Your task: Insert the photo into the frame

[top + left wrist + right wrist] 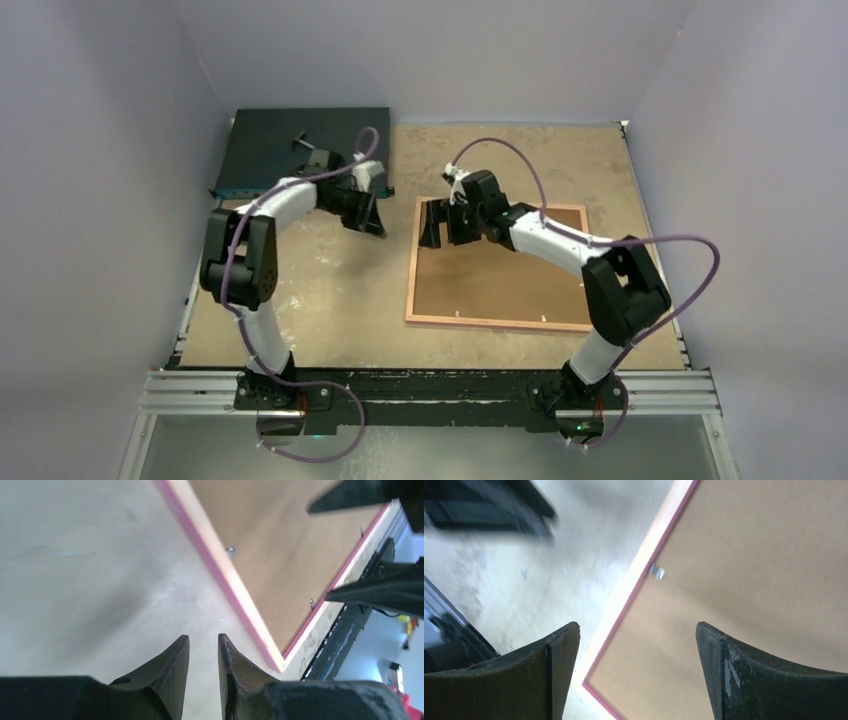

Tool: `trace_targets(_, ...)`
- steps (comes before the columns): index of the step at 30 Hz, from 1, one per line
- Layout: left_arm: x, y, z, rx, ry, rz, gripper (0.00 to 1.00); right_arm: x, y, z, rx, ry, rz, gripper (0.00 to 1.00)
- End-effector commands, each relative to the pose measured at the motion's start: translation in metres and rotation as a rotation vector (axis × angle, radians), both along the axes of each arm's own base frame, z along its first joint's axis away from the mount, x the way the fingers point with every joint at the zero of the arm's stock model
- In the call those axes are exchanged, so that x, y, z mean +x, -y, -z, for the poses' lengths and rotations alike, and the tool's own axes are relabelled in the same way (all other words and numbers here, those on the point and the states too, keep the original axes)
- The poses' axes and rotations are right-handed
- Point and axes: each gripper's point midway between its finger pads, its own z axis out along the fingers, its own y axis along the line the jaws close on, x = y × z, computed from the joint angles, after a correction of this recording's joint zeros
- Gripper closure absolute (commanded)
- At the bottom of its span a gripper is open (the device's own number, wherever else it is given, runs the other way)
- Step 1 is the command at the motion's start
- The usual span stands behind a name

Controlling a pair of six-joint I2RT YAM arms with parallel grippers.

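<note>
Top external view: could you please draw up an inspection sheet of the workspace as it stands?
Surface: tan table, scuffed with pale patches.
Job's things: frame lies back up, right of centre, with the brown backing board in it; photo not seen.
Clutter: dark electronics box at the far left corner.
Grippers: left gripper jaws slightly apart, empty, over bare table between box and frame; right gripper wide open, empty, over the frame's far left corner.
Cables: purple cables loop off both arms.
Surroundings: pale walls on three sides; metal rail along the near edge.
</note>
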Motion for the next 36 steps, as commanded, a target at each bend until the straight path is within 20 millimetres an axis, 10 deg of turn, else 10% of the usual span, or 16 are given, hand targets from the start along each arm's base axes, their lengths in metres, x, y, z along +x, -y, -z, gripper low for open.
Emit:
trace_targets(1, 0.026, -0.061, -0.063, 0.003, 0.165, -0.049, 0.73, -0.067, 0.024, 0.030, -0.288, 0.006, -0.127, 0.13)
trace_targets(10, 0.016, -0.140, -0.105, -0.004, 0.155, -0.135, 0.72, -0.148, 0.016, 0.045, -0.433, 0.010, -0.312, 0.16)
trace_targets(24, -0.005, -0.163, -0.159, 0.092, 0.331, -0.197, 0.72, -0.188, 0.011, 0.095, -0.798, 0.146, -0.395, 0.53)
trace_targets(31, -0.022, -0.157, -0.206, 0.086, 0.564, -0.149, 0.72, -0.176, -0.032, 0.069, -0.733, 0.282, -0.415, 1.00)
trace_targets(36, -0.056, -0.140, -0.212, 0.061, 0.767, 0.032, 0.71, -0.169, -0.076, 0.020, -0.587, 0.373, -0.482, 1.00)
